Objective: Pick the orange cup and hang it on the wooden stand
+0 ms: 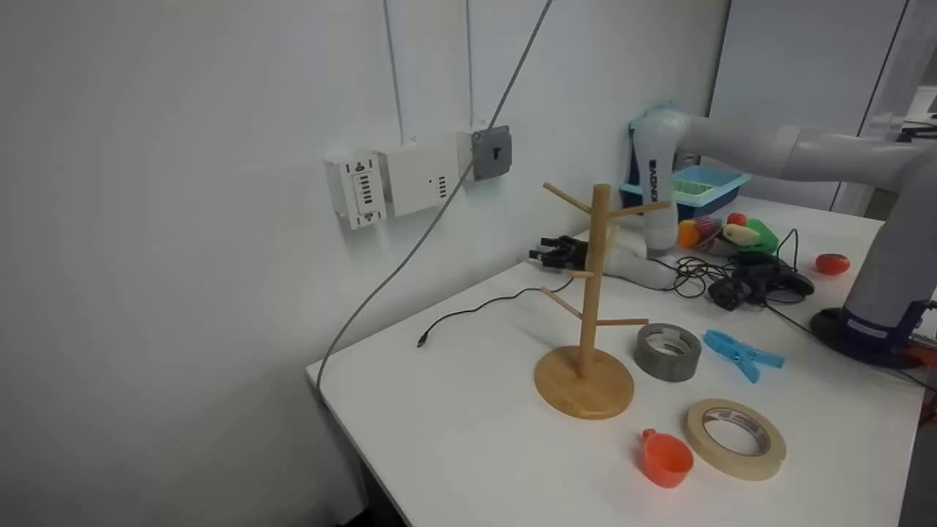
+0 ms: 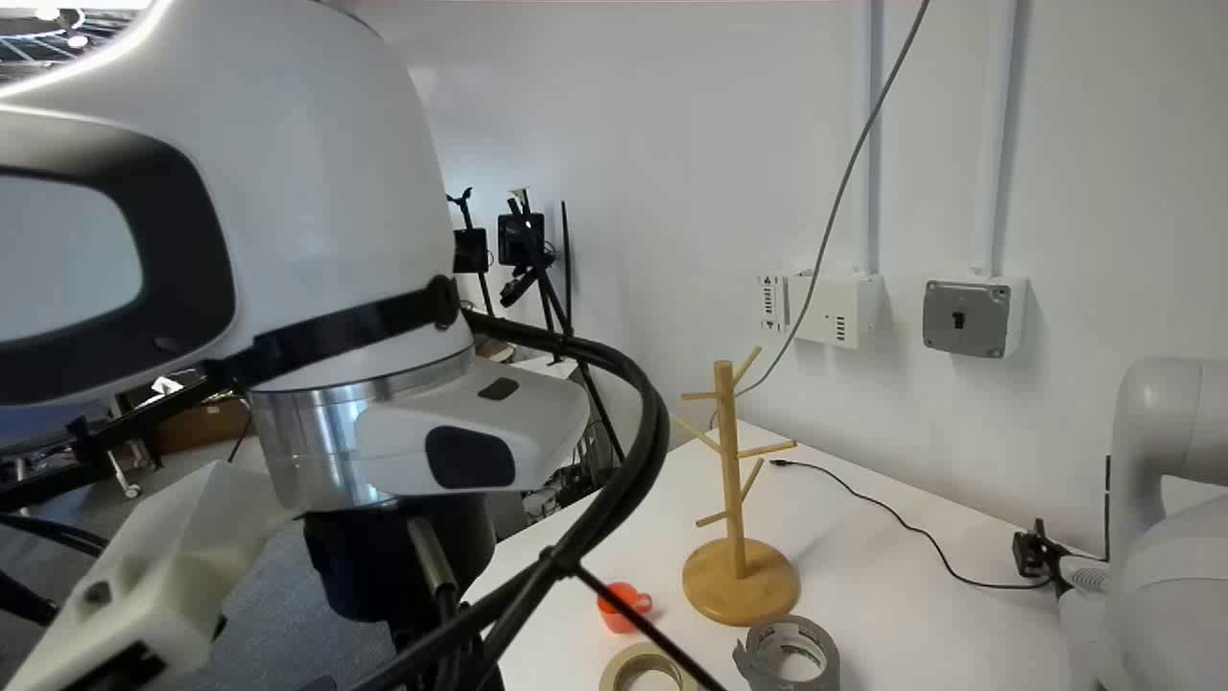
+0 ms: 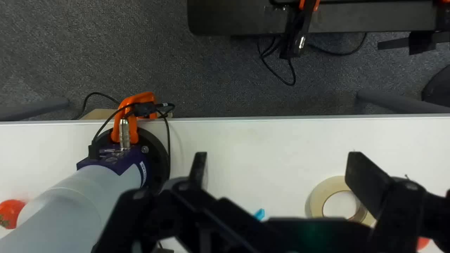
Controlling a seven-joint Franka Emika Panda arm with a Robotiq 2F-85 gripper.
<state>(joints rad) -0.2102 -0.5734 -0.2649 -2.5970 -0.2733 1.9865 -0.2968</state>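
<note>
White table (image 3: pixel 246 140) is lying below my wide-spread, empty gripper (image 3: pixel 276 172). The orange cup (image 1: pixel 667 460) and wooden stand (image 1: pixel 591 300) are resting apart from it.

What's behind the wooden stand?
In an exterior view, part of another robot arm is behind the wooden stand, its black end peeking out left of the post. Whatever the post covers can't be seen.

White table (image 1: pixel 468 424), things loosely spread
Wooden stand (image 1: pixel 593 293) upright; grey tape roll (image 1: pixel 662 366) just beside its base; orange cup (image 1: pixel 667 460) just beside the beige tape ring (image 1: pixel 739 467); blue clip (image 1: pixel 739 353) near the roll; black cable (image 1: pixel 476 309)
</note>
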